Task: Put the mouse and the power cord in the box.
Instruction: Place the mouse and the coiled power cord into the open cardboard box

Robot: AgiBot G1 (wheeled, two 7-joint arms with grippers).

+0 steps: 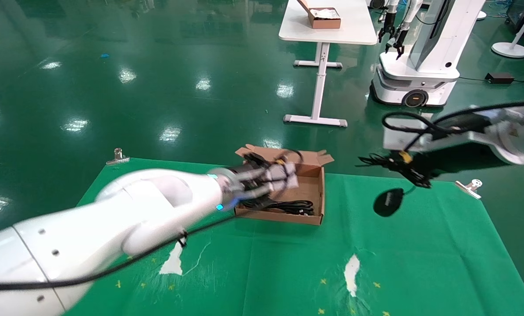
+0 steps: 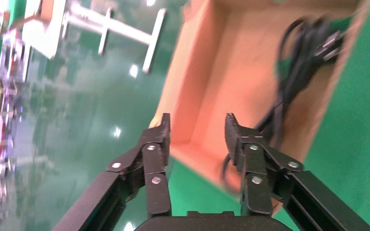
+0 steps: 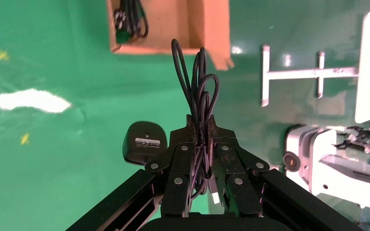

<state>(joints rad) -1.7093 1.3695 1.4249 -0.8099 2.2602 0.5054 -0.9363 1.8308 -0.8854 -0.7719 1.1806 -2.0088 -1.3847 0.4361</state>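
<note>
Across the tabletop (image 1: 419, 263), under its green cloth, the largest task item is the box (image 1: 308, 184), sitting at about 12 o'clock from centre, toward the far edge. Power cord (image 1: 288, 205) lies inside it, coiled along the near wall; that half of the job looks done to me.

My left pincer (image 2: 196, 132) hangs over the box's open floor, fingers spread, gripping nothing. It seems finished there and should only need to clear out.

My right pincer (image 3: 201, 132) is up at roughly 2 o'clock, above the cloth, pressed together on the bundled loops of the mouse cable. The mouse (image 1: 388, 202) itself dangles below on its lead, well apart from the box and to its right; whether it just touches the cloth I cannot tell.

Step in hand, as I judge it: carrying the mouse toward the box.

Next move calls for:
- swinging right arm toward 9 o'clock until the mouse hangs over the bare cardboard floor
- keeping height so the dangling mouse clears the low wall
- left arm out of the way first
- lowering, then releasing the loops
</note>
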